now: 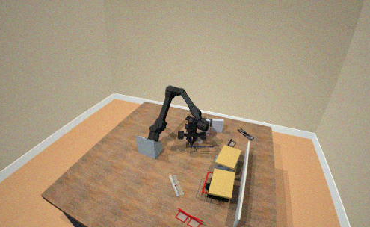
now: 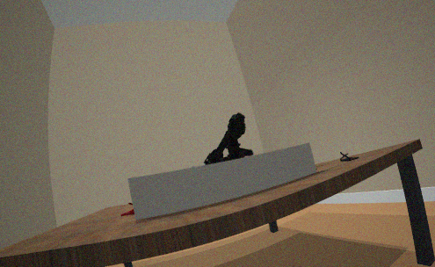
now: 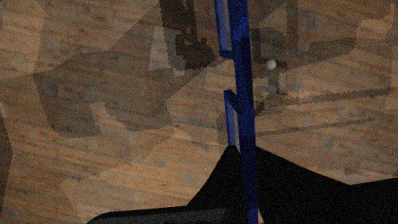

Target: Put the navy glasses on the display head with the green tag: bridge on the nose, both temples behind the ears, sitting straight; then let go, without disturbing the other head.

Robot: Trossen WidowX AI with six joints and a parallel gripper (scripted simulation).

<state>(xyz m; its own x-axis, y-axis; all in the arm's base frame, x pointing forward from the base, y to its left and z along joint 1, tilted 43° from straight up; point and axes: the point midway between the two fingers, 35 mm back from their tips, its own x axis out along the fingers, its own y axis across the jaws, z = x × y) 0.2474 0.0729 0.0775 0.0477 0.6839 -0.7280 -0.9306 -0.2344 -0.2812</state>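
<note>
My gripper (image 1: 192,140) (image 3: 238,152) is shut on the navy glasses (image 1: 201,146) (image 3: 243,95) and holds them just above the wooden table (image 1: 106,175), near the middle. In the wrist view the navy frame runs up the picture from between my dark fingers. Two display heads with flat yellow tops, the far one (image 1: 228,156) and the near one (image 1: 222,183), stand to the right in front of a white panel (image 1: 243,179) (image 2: 221,180). I cannot make out a green tag; a red marking (image 1: 207,182) shows beside the near head. In the exterior view the panel hides the heads and only my arm (image 2: 232,140) shows above it.
Black glasses (image 1: 245,134) (image 2: 348,156) lie at the far right, grey glasses (image 1: 174,184) near the front middle, red glasses (image 1: 188,217) at the front edge. Grey blocks stand by the arm's base (image 1: 149,146) and behind the gripper (image 1: 217,125). A small dark item (image 1: 232,142) lies by the far head.
</note>
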